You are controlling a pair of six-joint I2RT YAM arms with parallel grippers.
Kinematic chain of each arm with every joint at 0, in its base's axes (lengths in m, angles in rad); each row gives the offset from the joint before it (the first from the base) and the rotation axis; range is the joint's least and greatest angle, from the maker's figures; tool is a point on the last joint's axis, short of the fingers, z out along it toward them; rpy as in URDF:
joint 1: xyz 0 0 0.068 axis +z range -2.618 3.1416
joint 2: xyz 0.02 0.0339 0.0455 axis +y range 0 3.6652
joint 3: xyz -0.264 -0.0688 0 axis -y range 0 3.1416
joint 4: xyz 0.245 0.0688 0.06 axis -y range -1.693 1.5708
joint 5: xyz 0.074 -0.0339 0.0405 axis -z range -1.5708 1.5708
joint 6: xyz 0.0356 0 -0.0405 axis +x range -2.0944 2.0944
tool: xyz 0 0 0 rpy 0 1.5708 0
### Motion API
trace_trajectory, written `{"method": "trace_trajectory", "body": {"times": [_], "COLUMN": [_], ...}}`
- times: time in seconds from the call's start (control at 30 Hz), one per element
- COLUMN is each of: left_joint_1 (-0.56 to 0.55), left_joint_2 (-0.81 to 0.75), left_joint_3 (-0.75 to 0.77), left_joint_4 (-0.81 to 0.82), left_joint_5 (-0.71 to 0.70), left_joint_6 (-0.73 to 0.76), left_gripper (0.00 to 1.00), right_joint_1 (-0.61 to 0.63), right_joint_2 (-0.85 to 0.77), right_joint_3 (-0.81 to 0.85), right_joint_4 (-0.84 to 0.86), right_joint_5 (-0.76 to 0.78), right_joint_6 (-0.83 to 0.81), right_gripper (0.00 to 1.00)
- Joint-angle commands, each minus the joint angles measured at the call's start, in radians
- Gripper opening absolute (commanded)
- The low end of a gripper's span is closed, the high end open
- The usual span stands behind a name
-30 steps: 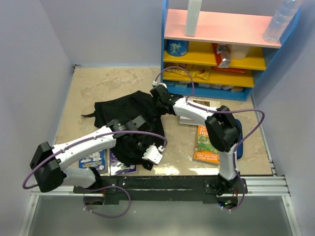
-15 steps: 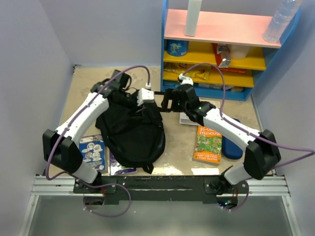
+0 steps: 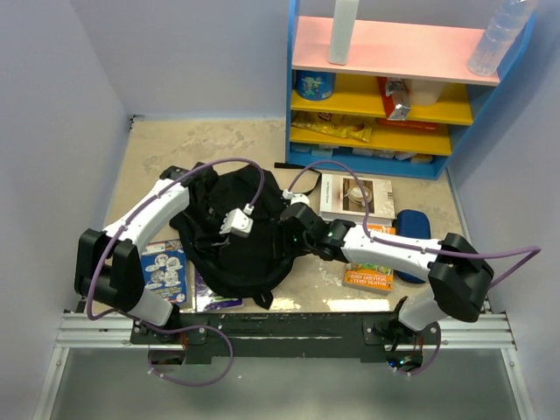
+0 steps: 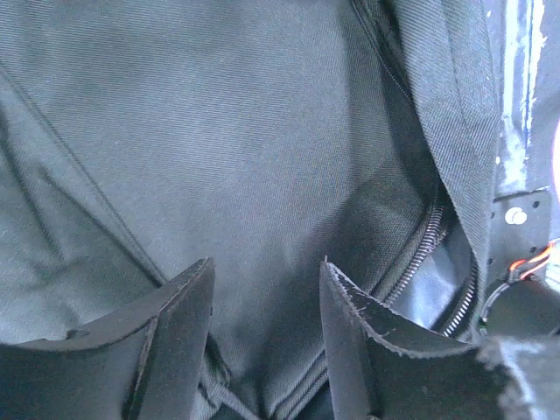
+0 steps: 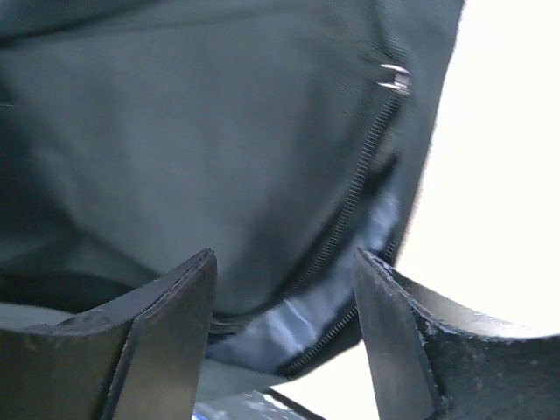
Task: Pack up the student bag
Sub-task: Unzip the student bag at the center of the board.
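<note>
The student bag [image 3: 236, 249], a soft black backpack, lies flat in the middle of the table. My left gripper [image 3: 249, 233] hangs over its top panel. In the left wrist view this gripper [image 4: 267, 262] is open, with only black fabric under it and a zipper [image 4: 427, 249] to its right. My right gripper [image 3: 290, 222] is at the bag's right edge. In the right wrist view it [image 5: 284, 254] is also open. The bag's parted zipper [image 5: 350, 214] and some shiny lining run between the spread fingers, and nothing is clamped.
A grey-white book [image 3: 354, 197], an orange book [image 3: 367, 273] and a dark-blue pencil case [image 3: 413, 224] lie right of the bag. A blue booklet [image 3: 164, 269] and a purple one [image 3: 206, 296] lie to its left. A coloured shelf [image 3: 385, 87] stands at the back right.
Both grippers have gone from shut to open. The left arm has moved onto the bag's top, and the right has come back from the bag's far edge to its right rim.
</note>
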Motion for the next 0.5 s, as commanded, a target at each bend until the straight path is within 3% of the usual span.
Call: {"method": "trace_trajectory", "body": {"times": [0.0,0.27,0.47], "left_joint_1": [-0.009,-0.022,-0.014], "left_joint_2": [-0.050,-0.148,-0.179], "left_joint_3": [-0.066,-0.218,-0.208], "left_joint_4": [0.047,0.326,0.337], "left_joint_5": [-0.004,-0.047,-0.012], "left_joint_6": [0.060,-0.070,-0.129], "left_gripper": [0.57,0.54,0.54], "right_joint_1": [0.006,0.007,0.007], "right_joint_2": [-0.062,-0.010,0.107], "right_joint_3": [-0.030,-0.048,0.010], "right_joint_4": [-0.058,-0.006,0.042], "right_joint_5": [0.064,0.015,-0.048], "right_joint_6": [0.056,0.060,0.071], "right_gripper": [0.65,0.64,0.56]}}
